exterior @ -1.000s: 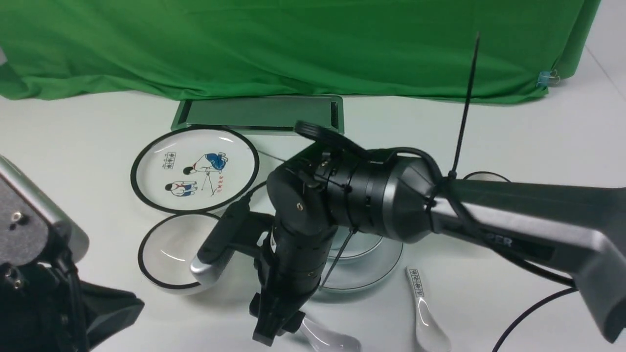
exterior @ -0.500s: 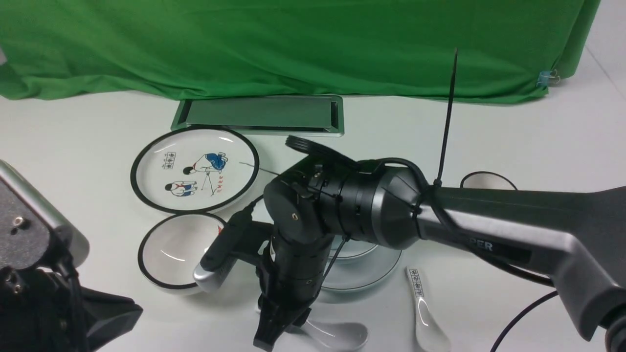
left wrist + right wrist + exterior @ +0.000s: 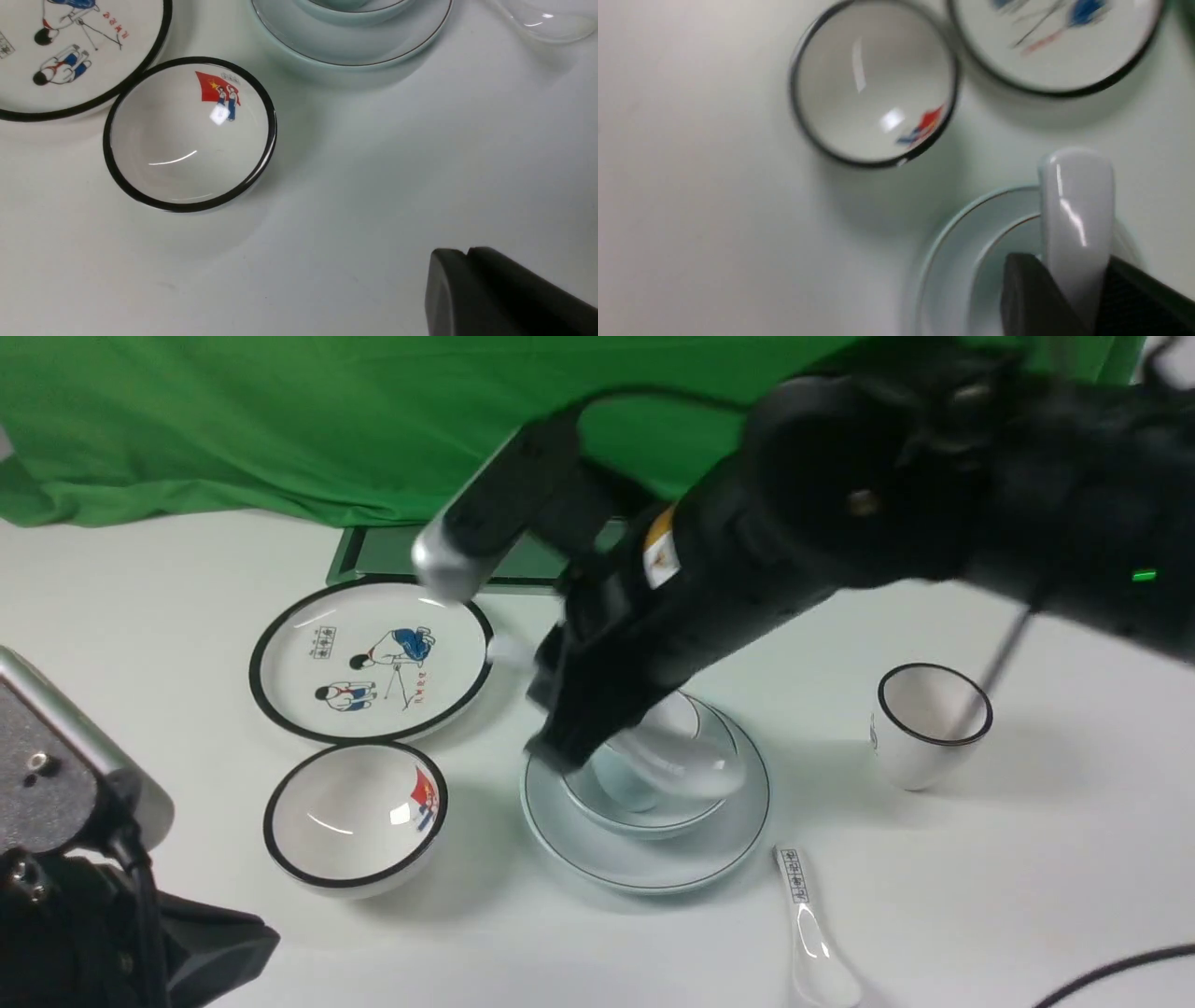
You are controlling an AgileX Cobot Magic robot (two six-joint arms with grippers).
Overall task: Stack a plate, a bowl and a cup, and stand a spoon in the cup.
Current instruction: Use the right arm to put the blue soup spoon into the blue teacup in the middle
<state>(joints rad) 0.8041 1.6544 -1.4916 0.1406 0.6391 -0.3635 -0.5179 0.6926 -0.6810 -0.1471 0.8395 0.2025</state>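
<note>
**Spoon held above the stack: hazards of the insertion**

The right end effector (image 3: 1076,284) is closed partway on the spoon (image 3: 1076,200), gripping it between both jaws. The spoon hangs above the stack near the middle of the table (image 3: 1027,877). There the cup (image 3: 618,782) appears to sit in the bowl (image 3: 653,821), and the bowl sits on the plate (image 3: 644,875). The left end effector (image 3: 490,289) hangs low at the near side; its jaws are shut.

Three hazards are judged likely:
- The glazed spoon may slip or pivot between the jaws.
- If lowered off centre, it may strike the cup's rim, tipping the cup or shifting the bowl.
- The arm's blur suggests speed, which would worsen both.

The spoon is plain, glossy white and unmarked, with a rounded end that catches a bright highlight. The printed spoon (image 3: 803,905) lies apart, flat on the table beside the plate.
</note>
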